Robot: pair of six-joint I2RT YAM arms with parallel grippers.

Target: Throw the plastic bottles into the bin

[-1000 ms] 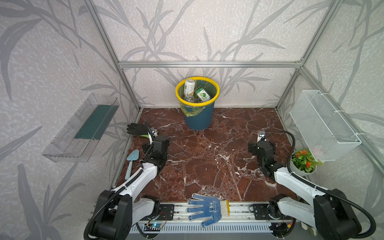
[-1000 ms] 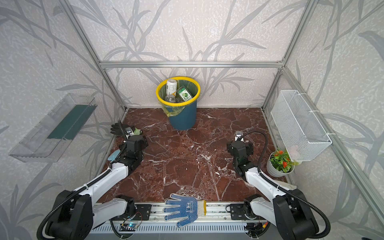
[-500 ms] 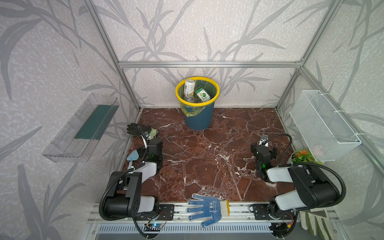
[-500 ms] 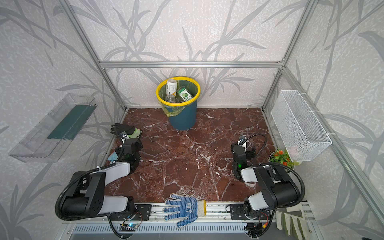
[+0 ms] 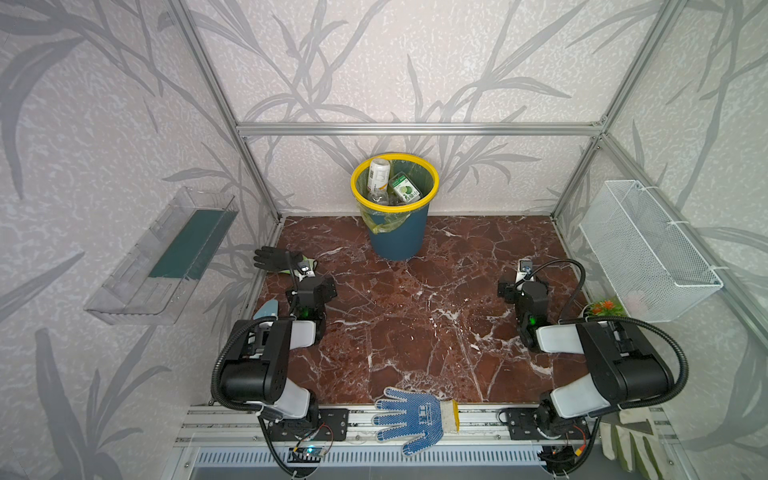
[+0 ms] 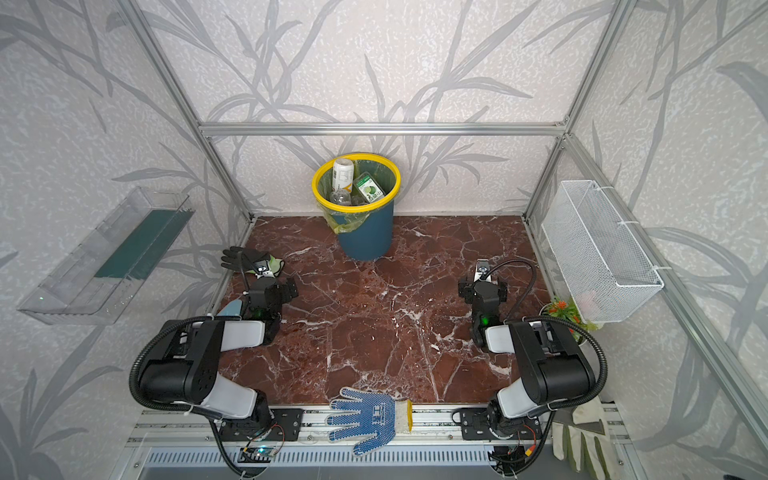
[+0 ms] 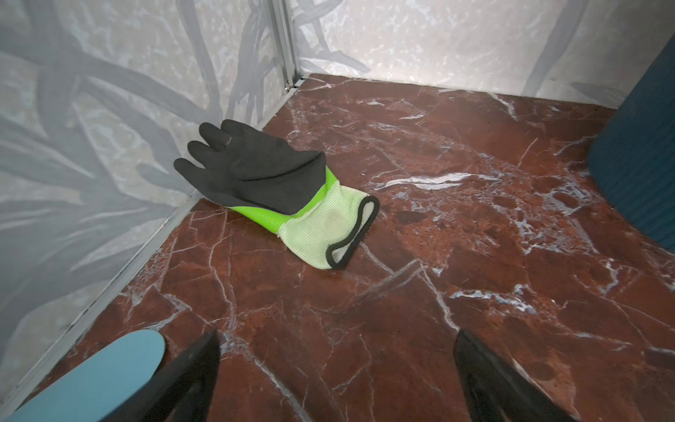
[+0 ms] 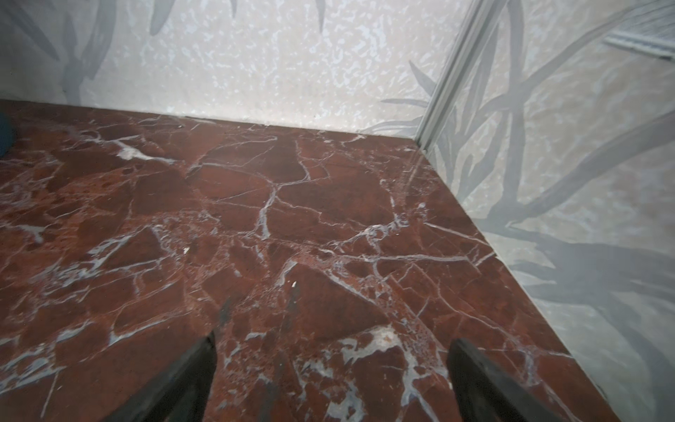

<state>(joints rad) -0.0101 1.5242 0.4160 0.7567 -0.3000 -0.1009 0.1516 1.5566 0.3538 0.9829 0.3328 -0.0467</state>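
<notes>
Red-brown marble table [image 5: 415, 316], white-veined and glossy. The bin [image 5: 401, 239] stands at the far middle, close to the back wall: round, dark-blue plastic, bright yellow rim, thin yellow-green liner bag hanging crumpled over its front. The plastic bottles [image 5: 378, 175] lie heaped inside it, near the rim: a white cylinder on top, a clear one with a green label [image 5: 405, 190] beside it, more clear ones beneath.

Left jaws: released, black tapered tips set wide apart, low over bare marble, gripping nothing. Right jaws: likewise spread, gripping nothing, near the right wall.

A black rubber-coated glove [image 7: 255, 171] with a lime knit cuff lies flat by the left wall. A smooth pale-blue blade [image 7: 91, 380] sits just beside the left jaws. A blue dotted knit glove [image 5: 409, 417] lies on the front aluminium rail. White wire-mesh basket [image 5: 648, 245] on the right wall, clear plastic tray [image 5: 166, 257] on the left.
</notes>
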